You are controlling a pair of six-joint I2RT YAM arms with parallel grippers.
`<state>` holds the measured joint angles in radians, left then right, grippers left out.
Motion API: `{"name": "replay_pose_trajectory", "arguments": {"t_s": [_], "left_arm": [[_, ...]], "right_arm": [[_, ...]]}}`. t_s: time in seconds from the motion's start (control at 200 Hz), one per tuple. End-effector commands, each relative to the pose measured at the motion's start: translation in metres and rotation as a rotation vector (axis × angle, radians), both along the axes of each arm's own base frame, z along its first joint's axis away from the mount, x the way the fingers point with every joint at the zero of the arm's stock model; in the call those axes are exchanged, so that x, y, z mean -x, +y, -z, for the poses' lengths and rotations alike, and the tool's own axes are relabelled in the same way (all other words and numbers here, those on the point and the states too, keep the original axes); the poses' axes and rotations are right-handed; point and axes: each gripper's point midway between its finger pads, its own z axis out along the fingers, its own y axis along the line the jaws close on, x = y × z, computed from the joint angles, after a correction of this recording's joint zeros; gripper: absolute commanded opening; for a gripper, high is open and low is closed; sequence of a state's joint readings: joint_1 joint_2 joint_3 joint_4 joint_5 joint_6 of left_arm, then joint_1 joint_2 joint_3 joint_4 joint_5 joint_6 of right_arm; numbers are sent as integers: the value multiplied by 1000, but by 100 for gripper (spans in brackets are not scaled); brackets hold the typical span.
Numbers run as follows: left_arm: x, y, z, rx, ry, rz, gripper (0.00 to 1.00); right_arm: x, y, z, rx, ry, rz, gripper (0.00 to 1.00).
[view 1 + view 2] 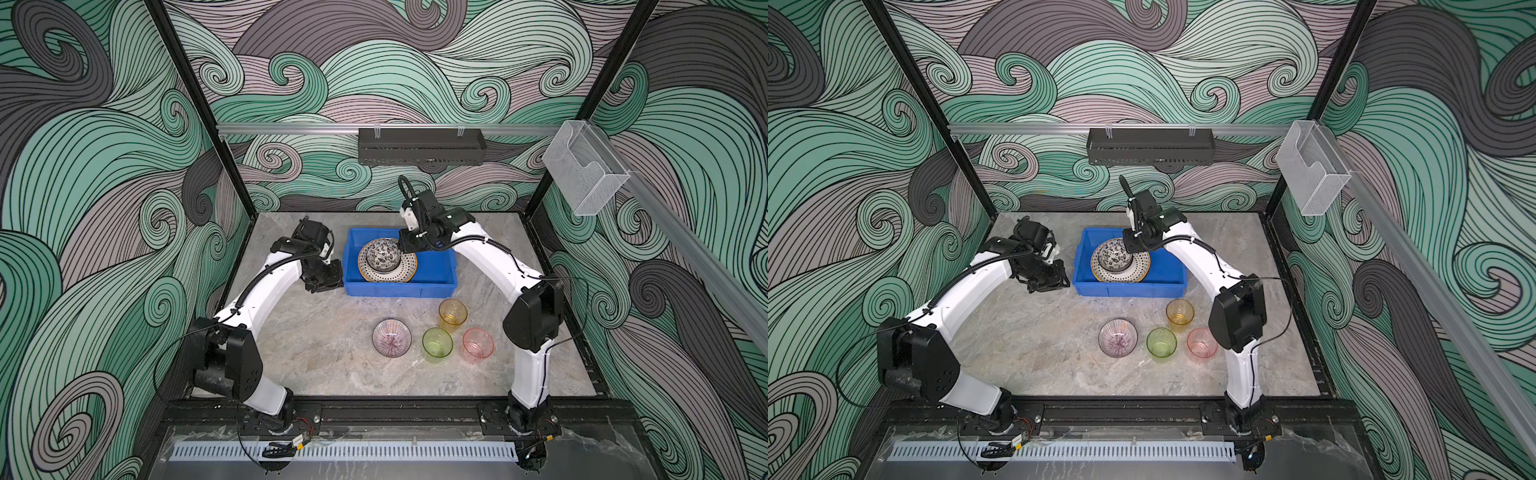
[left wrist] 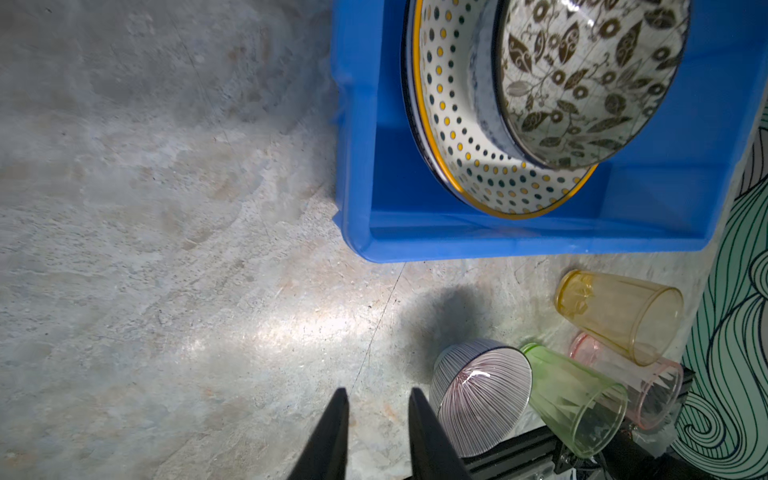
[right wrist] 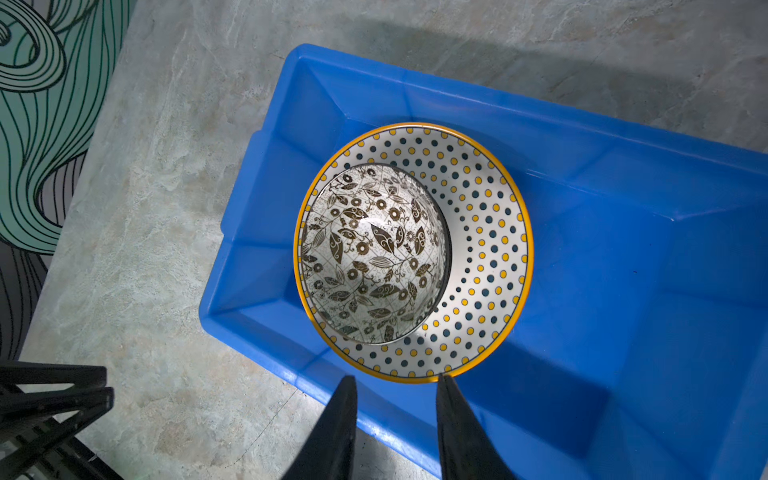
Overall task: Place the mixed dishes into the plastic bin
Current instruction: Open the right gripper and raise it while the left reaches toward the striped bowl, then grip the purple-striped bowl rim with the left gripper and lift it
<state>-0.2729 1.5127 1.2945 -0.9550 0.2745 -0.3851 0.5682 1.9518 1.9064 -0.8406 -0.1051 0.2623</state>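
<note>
Striped bowl (image 1: 391, 337) — beside green cup (image 1: 437, 345)

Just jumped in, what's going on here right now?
The floral bowl sits in the dotted plate inside the bin. The right tool hangs over the bin, open and empty. The left tool is beside the bin's left end, also open and holding nothing. Out on the table stand a striped bowl, the orange cup, green cup and pink cup, all upright, not yet binned.
</note>
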Motion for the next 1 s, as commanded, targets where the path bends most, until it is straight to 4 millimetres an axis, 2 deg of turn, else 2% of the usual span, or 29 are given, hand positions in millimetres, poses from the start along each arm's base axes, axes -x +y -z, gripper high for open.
{"name": "replay_pose_trajectory", "arguments": {"t_s": [0.0,0.265,0.441,0.561,0.751,0.996], "left_arm": [[19,-19,0,25,9,77,30],[47,-55,24,-26,34,183,35],[59,-75,39,-23,46,221,37],[68,-83,49,-54,53,257,38],[78,-95,61,-71,58,291,39],[85,-101,84,-145,91,319,39]], "right_arm": [[5,-4,-15,-27,-60,-1,37],[25,-23,-22,-50,-95,18,51],[37,-35,-25,-93,-119,25,55],[44,-42,-30,-144,-141,25,61],[53,-56,-38,-192,-177,44,65],[62,-69,-36,-222,-176,68,69]]}}
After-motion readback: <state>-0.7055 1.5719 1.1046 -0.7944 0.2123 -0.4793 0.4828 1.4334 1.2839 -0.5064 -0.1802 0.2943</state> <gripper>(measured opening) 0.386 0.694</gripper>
